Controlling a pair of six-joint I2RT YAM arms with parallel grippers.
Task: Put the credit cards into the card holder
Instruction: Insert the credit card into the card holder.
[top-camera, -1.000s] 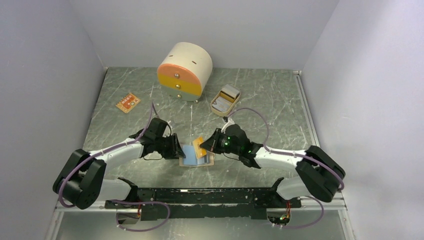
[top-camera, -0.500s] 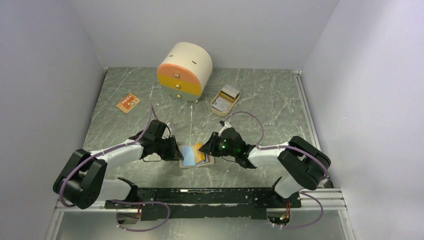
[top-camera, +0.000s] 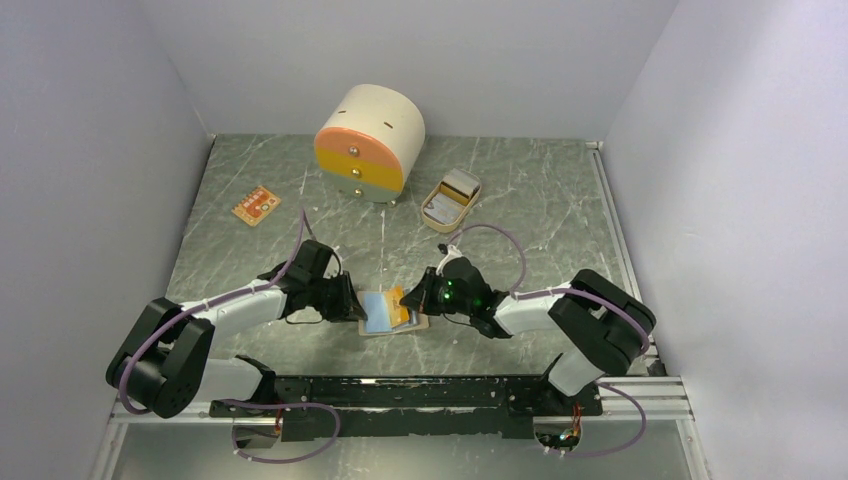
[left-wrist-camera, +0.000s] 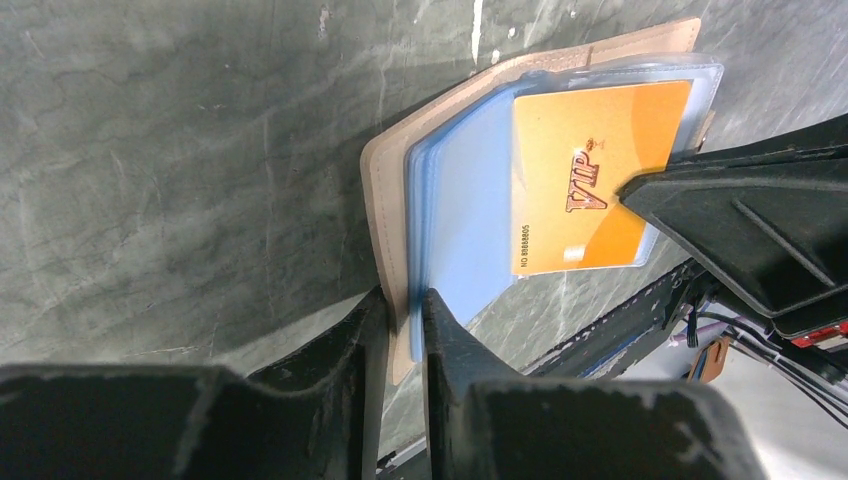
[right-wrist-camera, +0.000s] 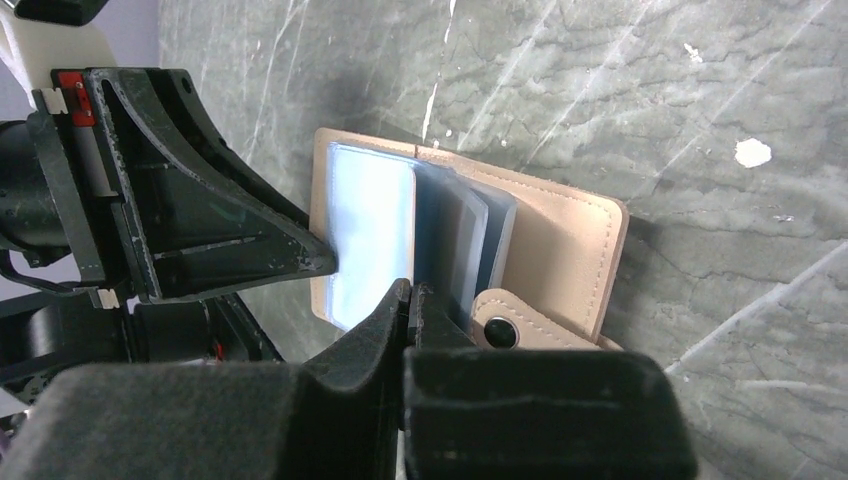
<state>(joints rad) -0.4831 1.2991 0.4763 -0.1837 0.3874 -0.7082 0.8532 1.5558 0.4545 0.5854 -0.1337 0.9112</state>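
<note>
Okay, tan leather-like folding card holder (left-wrist-camera: 385, 190) lies open between the arms, left gripper (left-wrist-camera: 400, 300) pinching its edge; closed right gripper (right-wrist-camera: 408, 290) should push orange plastic VIP card (left-wrist-camera: 590, 160) flat and square into clear sleeve (left-wrist-camera: 655, 72).

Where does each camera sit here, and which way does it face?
Top external: high behind the bases, looking down at the table; left arm, right arm show.
Left wrist: faces the card holder that its left gripper clamps.
Right wrist: looks past the shut right gripper at the card holder.
Shared: all show the card holder.
</note>
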